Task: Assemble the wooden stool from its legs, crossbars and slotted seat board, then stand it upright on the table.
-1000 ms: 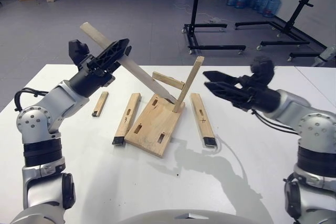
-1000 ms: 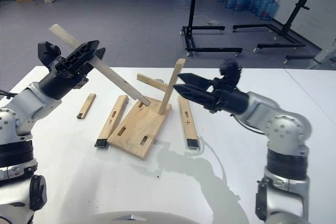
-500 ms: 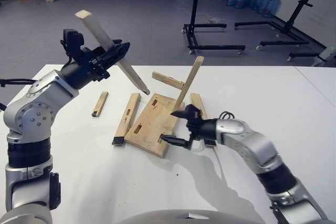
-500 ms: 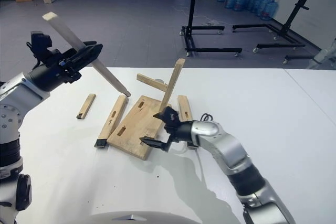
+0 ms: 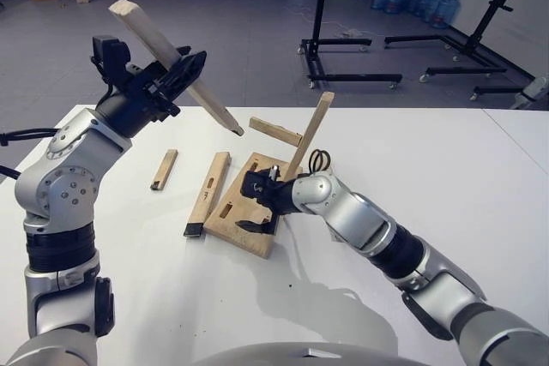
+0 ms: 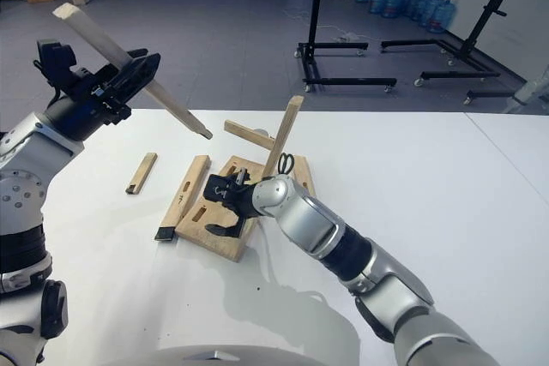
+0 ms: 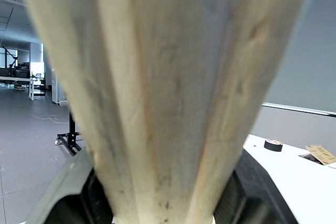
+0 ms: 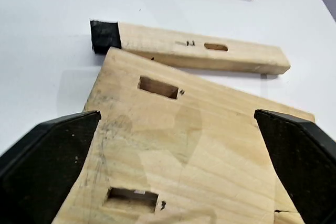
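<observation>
At ten o'clock, the left gripper is clenching a held leg aloft; a crossbar and a loose leg are lying at nine o'clock of the seat board. An upright leg is standing in the board's twelve-o'clock edge, with the visible slots empty, so assembly seems barely begun. The right gripper is hovering released over the board.

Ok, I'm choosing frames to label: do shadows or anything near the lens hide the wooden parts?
Left wrist view: the held leg lies close across the lens, covering the middle. Right wrist view: seat board well lit, both slots plain; only a thin shadow beside the lying leg.
</observation>
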Controlling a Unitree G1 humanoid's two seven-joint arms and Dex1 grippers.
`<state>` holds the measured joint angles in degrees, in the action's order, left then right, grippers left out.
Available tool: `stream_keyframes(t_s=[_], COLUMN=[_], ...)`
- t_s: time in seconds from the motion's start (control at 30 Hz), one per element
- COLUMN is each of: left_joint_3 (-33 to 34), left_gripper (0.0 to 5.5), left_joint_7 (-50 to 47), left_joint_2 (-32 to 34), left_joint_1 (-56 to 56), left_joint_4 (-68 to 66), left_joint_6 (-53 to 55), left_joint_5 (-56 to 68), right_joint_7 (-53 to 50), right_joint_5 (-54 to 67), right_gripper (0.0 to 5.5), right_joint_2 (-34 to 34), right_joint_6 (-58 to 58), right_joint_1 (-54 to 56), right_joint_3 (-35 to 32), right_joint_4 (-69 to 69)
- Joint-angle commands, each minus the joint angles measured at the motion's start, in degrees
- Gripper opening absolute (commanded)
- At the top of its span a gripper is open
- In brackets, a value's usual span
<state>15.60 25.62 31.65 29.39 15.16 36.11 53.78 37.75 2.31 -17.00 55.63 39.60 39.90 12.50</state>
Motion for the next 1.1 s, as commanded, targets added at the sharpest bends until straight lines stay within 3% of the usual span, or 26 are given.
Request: stream_keyframes(t_s=[0.03,0.4,0.67,0.9,1.1], left_joint_3=[0.21,1.33,1.13,1.53,0.21], left_gripper=[2.02,2.02,2.02,2.02,2.02], left_joint_7=[-0.38,-0.25,-1.79,-3.46,-3.28], left_joint_2=[-0.99,-2.54,-4.14,-4.74,-3.95], left_joint_1=[-1.00,-2.89,-4.17,-5.42,-5.84], left_joint_4=[0.60,0.37,1.97,3.57,4.43], left_joint_6=[-0.12,-0.29,-0.18,1.07,7.39], left_joint_5=[-0.89,-1.19,-1.21,-0.09,5.46], right_joint_7=[0.98,3.01,12.30,22.92,25.91], right_joint_5=[-0.74,-8.44,-16.87,-19.60,-20.05], right_gripper=[5.40,5.40,5.40,5.40,5.40], right_joint_2=[0.40,-1.71,-15.03,-29.61,-31.77], right_joint_6=[1.43,-7.30,-18.36,-29.49,-36.78], right_joint_1=[3.23,2.11,-1.93,-5.55,-7.87], right_joint_3=[0.68,10.26,16.21,13.24,8.06], right_joint_4=[-1.89,-9.39,-6.65,-0.60,-0.15])
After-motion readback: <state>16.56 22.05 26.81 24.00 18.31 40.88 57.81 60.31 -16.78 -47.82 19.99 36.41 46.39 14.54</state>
